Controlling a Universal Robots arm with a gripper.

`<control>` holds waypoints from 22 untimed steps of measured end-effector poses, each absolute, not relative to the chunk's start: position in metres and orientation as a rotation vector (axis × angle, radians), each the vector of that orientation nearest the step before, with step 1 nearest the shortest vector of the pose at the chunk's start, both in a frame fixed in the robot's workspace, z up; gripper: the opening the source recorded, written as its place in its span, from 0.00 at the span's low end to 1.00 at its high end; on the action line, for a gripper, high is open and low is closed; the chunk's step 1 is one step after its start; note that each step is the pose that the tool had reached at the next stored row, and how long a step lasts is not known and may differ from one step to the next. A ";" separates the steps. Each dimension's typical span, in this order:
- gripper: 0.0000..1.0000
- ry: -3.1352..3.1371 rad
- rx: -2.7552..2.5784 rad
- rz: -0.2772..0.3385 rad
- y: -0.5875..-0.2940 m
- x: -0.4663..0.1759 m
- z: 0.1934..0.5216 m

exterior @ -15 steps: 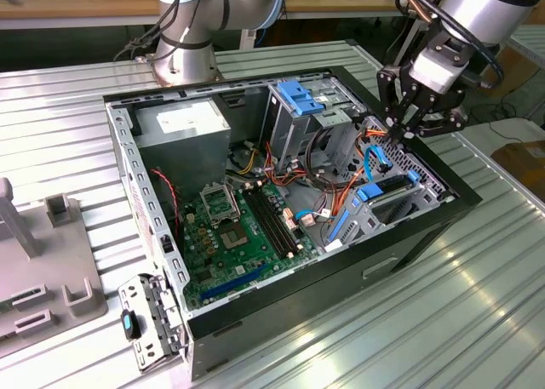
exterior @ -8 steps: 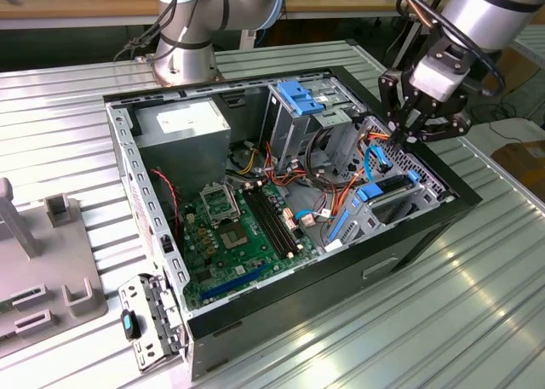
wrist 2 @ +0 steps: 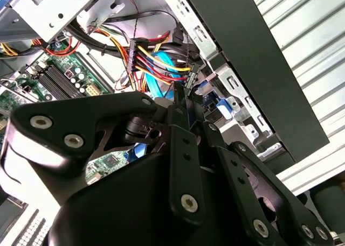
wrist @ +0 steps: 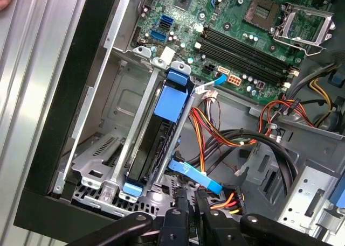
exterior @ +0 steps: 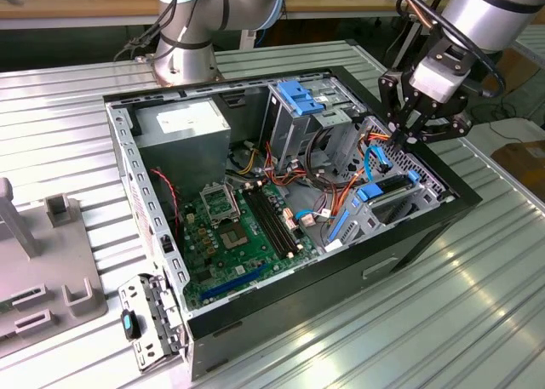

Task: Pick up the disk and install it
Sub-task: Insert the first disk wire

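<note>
A big shiny metal table (exterior: 477, 321) with ridges held an open black computer case (exterior: 409, 244). The silver robot arm (exterior: 494, 10) reached in from the exterior view's right. A green motherboard (exterior: 238, 236) lay flat on the bottom of the case. A tall metal cage (exterior: 298, 117) with a light blue plate on top stood at the back.

The disk (exterior: 387, 187) sat in a low metal bay by the case wall on the exterior view's right. In the first wrist view the disk (wrist: 151, 149) stood on its edge between two metal rails, dark with bright blue ends.

The black gripper (exterior: 404, 135) hung over that side of the case, near the disk but apart from it. Its fingers were pressed close together in both wrist views (wrist: 190, 203) (wrist 2: 182, 98). They seemed to pinch something. A thin blue cable (exterior: 375, 161) curved just beside the fingertips.
</note>
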State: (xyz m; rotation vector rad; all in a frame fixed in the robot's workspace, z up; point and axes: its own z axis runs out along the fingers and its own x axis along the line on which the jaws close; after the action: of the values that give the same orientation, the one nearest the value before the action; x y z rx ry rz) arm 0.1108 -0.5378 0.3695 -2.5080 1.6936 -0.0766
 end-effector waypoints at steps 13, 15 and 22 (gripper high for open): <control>0.18 1.690 -2.504 -0.089 -0.540 0.107 0.362; 0.18 1.689 -2.503 -0.091 -0.541 0.106 0.362; 0.18 1.689 -2.503 -0.091 -0.541 0.106 0.362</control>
State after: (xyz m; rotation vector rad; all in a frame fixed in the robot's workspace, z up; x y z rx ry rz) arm 0.1062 -0.5409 0.3620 -2.5025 1.6895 -0.0910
